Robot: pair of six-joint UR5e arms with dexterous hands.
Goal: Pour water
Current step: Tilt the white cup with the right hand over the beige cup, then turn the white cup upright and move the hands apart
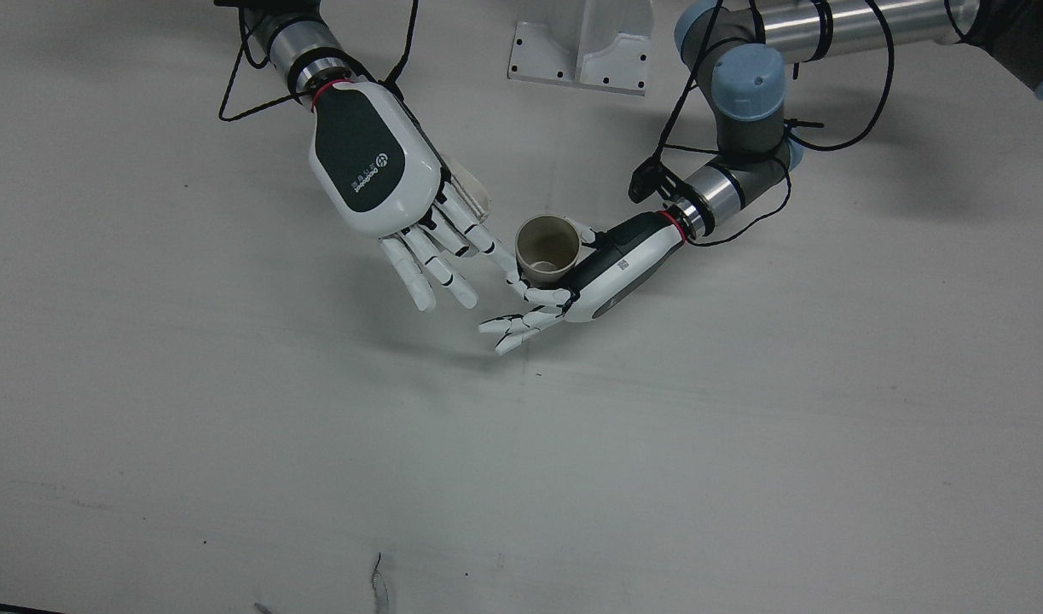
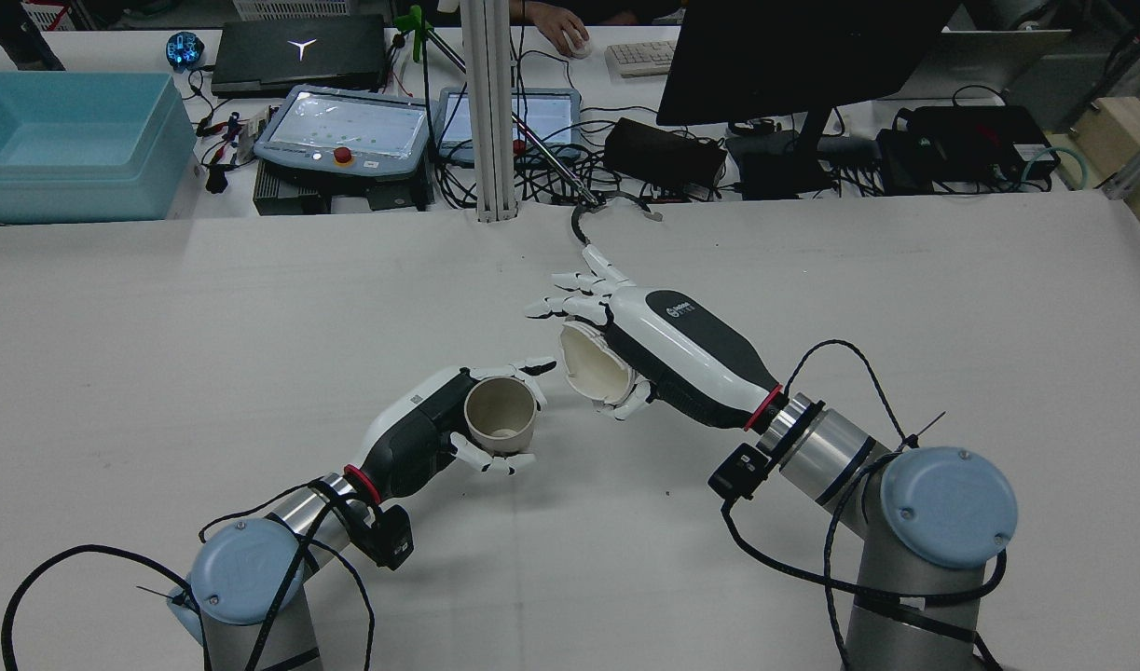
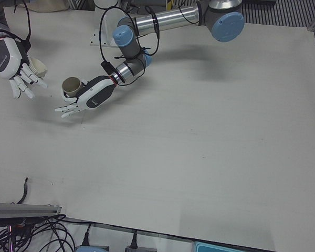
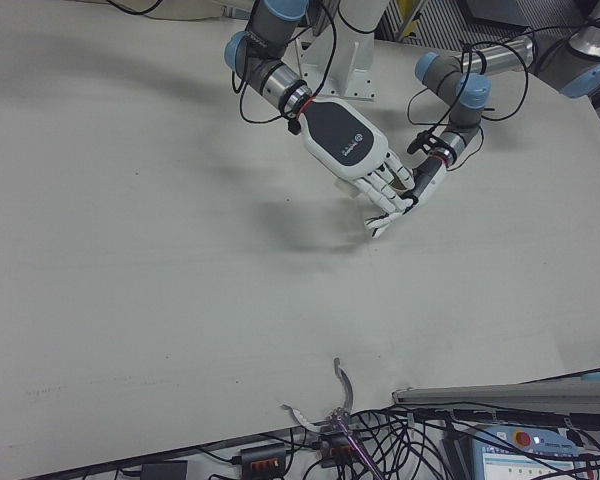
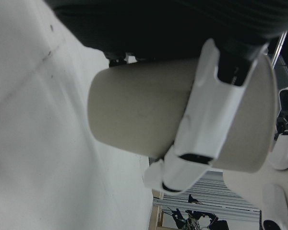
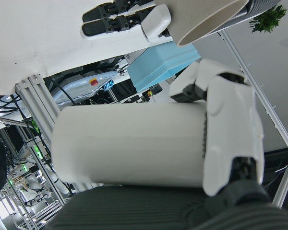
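Observation:
My left hand is shut on a beige cup that stands upright with its mouth up, just above the table. From the front, the beige cup looks nearly empty. My right hand is shut on a white cup, tipped on its side with its mouth toward the beige cup and a little above it. The two rims are close but apart. The right hand view shows the white cup lying across the palm, with the beige cup beyond it. In the left hand view a finger wraps the beige cup.
A metal mounting bracket sits between the arm bases. Beyond the table's far edge stand a post, a blue bin, teach pendants and a monitor. A person's hand rests on a mouse.

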